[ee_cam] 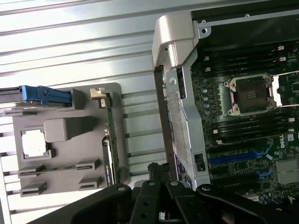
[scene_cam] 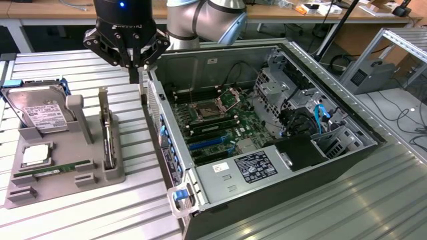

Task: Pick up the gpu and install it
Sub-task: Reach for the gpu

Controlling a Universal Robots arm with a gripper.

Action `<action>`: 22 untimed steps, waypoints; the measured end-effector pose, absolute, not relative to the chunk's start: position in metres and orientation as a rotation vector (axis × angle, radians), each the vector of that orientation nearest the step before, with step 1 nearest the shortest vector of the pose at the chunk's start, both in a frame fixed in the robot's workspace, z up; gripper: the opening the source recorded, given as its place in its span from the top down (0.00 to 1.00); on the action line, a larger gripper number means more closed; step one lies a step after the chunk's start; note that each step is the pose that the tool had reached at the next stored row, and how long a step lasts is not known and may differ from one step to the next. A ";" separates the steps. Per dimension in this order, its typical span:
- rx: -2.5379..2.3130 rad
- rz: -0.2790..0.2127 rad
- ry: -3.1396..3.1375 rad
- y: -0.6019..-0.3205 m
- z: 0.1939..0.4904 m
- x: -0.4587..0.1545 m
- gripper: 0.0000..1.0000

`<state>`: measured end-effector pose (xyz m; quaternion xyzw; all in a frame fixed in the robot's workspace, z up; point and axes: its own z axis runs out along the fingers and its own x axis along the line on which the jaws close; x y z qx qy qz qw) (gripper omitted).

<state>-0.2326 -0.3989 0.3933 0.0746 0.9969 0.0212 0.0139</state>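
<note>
The gpu (scene_cam: 105,126) stands on edge in a slot of the grey holder tray (scene_cam: 100,177), its silver bracket pointing up. From the wrist view the gpu (ee_cam: 108,140) shows edge-on, green board with the bracket end at the holder's rim. My gripper (scene_cam: 137,79) hangs shut and empty above the gap between the holder and the rear wall of the open computer case (scene_cam: 155,107). In the wrist view the gripper (ee_cam: 159,171) sits over that same gap, apart from the gpu. The motherboard (scene_cam: 220,120) lies exposed, with blue expansion slots (ee_cam: 233,158).
On the holder also sit a silver hard drive (scene_cam: 41,114) with a white label, a processor chip (scene_cam: 35,155) and a narrow RAM stick (scene_cam: 57,171). The case's drive cages and cables (scene_cam: 307,120) fill the exterior view's right side. Ribbed metal table (scene_cam: 80,220) surrounds everything.
</note>
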 end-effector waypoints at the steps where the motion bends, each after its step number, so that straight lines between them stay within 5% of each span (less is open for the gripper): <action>1: 0.232 0.066 3.104 -0.399 0.393 -0.233 0.89; 22: 0.232 0.066 3.104 -0.399 0.393 -0.260 0.89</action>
